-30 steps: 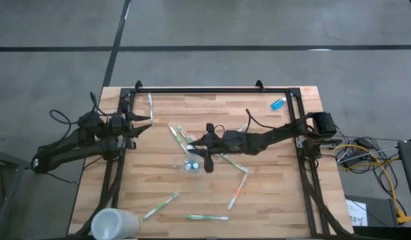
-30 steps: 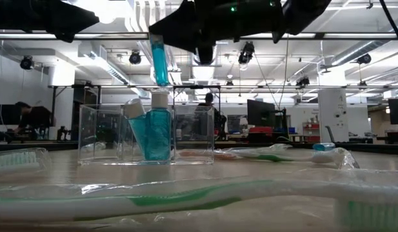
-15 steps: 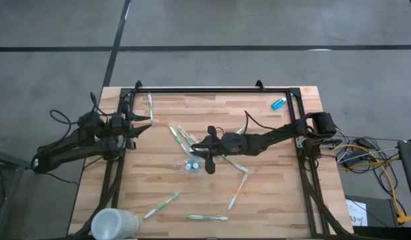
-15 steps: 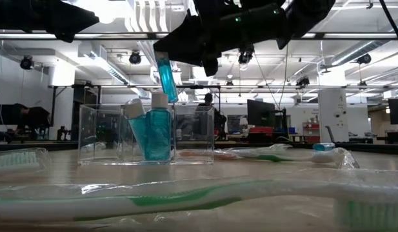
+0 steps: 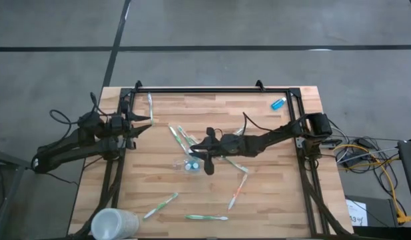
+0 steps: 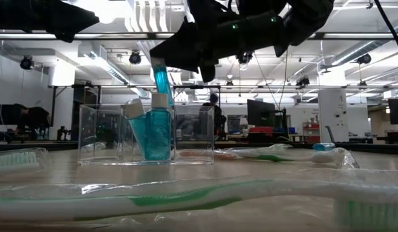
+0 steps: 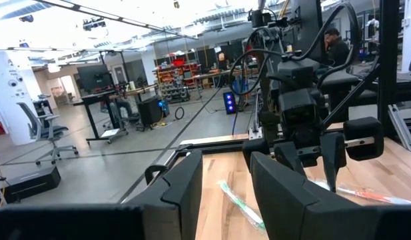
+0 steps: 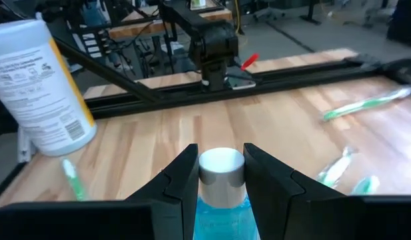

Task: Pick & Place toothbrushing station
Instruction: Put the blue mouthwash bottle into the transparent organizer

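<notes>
Holding a small blue tube [image 8: 220,190] between its fingers by the white cap, the right gripper [image 5: 197,155] hangs over the middle of the table [image 5: 272,200], directly above the toothbrushing station [image 6: 146,133]. In the low view the tube [image 6: 162,78] tilts, its lower end close to the rim of the holder's compartment, which already contains two blue tubes with white caps.

Handling judgement:
- The tube appears light and soft-walled; a firm pinch probably deforms it. The stiff shoulder below the cap is the best place to take hold.
- The station [image 5: 186,163] is clear, thin-walled plastic, likely light and easy to nudge or tip. Contact with its rim should be avoided.
- The toothbrushes [image 5: 160,205] lying scattered on the table are slim and stiff, some in glossy wrappers that may be slippery. Grasp across the handle near mid-length.

The left gripper [image 5: 134,123] waits at the left edge of the table; in the left wrist view its fingers [image 7: 180,189] stand apart with nothing between them.

Labels: a white canister [image 8: 42,87] on the table carries blocks of printed text, too small to read. No brand or writing is legible on the tube or the station.
</notes>
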Tool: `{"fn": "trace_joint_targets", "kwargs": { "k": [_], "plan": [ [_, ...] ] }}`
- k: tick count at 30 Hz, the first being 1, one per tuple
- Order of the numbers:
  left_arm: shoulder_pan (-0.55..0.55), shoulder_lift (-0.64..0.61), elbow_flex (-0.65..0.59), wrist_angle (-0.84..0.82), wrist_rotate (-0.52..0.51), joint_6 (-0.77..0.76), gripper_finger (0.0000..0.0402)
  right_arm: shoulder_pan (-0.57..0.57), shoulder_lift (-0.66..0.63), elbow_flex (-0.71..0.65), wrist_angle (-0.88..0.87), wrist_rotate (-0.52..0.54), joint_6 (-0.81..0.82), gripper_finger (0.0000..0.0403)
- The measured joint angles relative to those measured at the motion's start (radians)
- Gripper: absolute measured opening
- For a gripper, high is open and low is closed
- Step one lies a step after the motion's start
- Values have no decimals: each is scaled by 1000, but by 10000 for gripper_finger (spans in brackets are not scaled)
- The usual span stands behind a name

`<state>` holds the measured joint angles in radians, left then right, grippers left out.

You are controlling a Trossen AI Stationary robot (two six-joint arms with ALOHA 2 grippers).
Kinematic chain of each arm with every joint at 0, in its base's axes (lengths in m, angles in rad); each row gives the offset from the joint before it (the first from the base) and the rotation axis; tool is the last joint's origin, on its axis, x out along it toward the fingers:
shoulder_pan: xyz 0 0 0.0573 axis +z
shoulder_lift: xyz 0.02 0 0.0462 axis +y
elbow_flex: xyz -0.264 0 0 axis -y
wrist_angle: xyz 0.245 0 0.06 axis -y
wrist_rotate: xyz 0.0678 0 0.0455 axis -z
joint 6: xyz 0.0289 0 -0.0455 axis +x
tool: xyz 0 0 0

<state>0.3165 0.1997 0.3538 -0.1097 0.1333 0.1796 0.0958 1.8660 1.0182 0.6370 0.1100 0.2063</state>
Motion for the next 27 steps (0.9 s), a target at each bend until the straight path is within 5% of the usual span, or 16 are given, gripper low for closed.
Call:
{"fn": "trace_joint_targets", "kwargs": {
  "k": [27],
  "plan": [
    [0,0,0,0,0,0,133,0,2,0,-17,-53,-26,98]
  ]
}}
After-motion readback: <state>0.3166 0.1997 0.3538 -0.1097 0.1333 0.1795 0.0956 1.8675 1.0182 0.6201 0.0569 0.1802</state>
